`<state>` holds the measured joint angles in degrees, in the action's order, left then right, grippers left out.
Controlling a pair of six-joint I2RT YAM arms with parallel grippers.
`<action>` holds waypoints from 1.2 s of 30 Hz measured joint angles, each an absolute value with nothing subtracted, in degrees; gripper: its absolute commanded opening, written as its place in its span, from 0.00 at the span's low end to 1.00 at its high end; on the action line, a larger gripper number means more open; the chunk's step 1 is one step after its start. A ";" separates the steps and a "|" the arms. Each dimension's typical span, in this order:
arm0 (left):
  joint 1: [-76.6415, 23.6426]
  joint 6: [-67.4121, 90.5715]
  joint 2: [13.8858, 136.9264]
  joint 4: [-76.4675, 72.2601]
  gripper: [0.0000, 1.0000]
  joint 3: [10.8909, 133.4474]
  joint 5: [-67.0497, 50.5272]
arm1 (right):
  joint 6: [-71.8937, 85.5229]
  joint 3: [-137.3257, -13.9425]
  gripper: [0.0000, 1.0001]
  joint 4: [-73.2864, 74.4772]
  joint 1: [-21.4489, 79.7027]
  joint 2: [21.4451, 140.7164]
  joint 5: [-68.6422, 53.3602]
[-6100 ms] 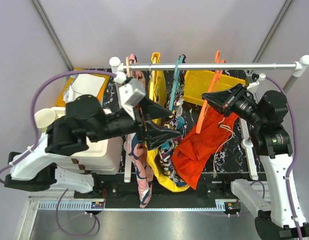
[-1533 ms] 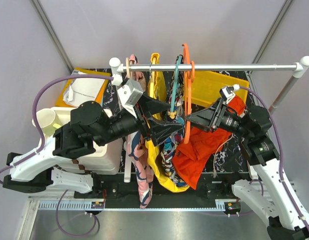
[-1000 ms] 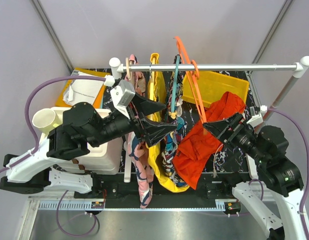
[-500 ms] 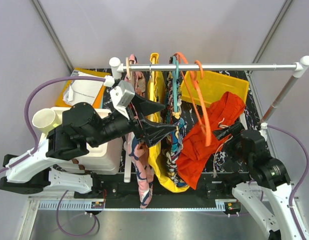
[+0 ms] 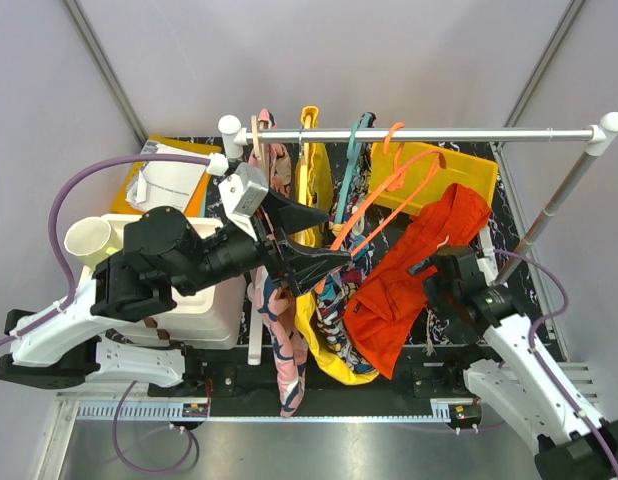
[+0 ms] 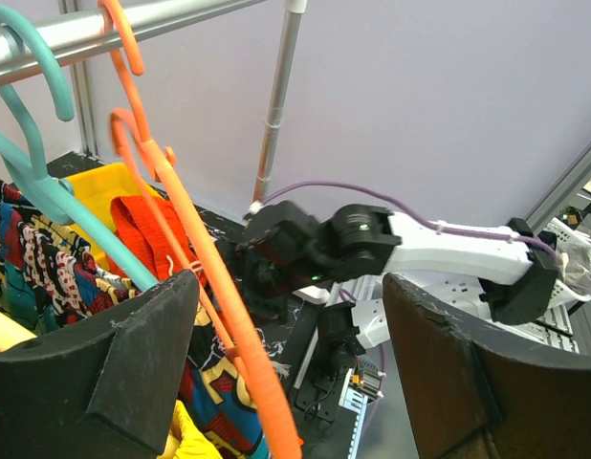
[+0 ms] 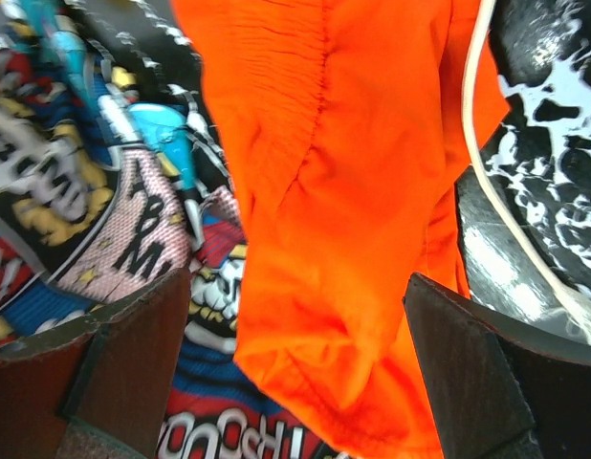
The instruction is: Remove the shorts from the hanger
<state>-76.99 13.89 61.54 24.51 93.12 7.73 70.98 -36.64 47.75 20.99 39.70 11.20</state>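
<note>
**Left tool (image 6: 291, 363) spread around the hanger (image 6: 233, 325), shorts (image 5: 414, 265) off it**

The left tool's fingers stand wide apart, and the slanting orange hanger passes between them. It runs close to the finger on the left of the wrist view, but I cannot tell whether it touches. The hanger's hook sits on the rail (image 5: 469, 131), just beside the teal hanger (image 6: 80, 215). The right tool (image 7: 295, 354) is also spread wide, low over the shorts, with orange-red cloth filling the gap between its fingers but not pinched. The shorts lie to the right of the hanger, draped from the yellow bin (image 5: 469, 165) down across the bench (image 7: 554, 124), against a patterned garment (image 7: 104, 191)
</note>
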 measured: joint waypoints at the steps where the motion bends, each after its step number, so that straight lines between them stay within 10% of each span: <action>1: -76.99 14.02 61.54 24.51 0.82 93.10 7.62 | 71.42 -35.73 1.00 46.24 20.99 41.04 10.87; 22: -76.99 14.92 58.67 27.14 0.82 91.53 7.35 | 76.38 -24.14 0.93 25.28 20.99 56.86 12.03; 36: -76.99 15.07 56.97 28.77 0.83 91.44 9.45 | 66.30 -20.86 0.00 9.69 20.99 56.75 12.97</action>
<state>-76.99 15.07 56.97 28.77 91.44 9.45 66.30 -20.86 9.69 20.99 56.75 12.97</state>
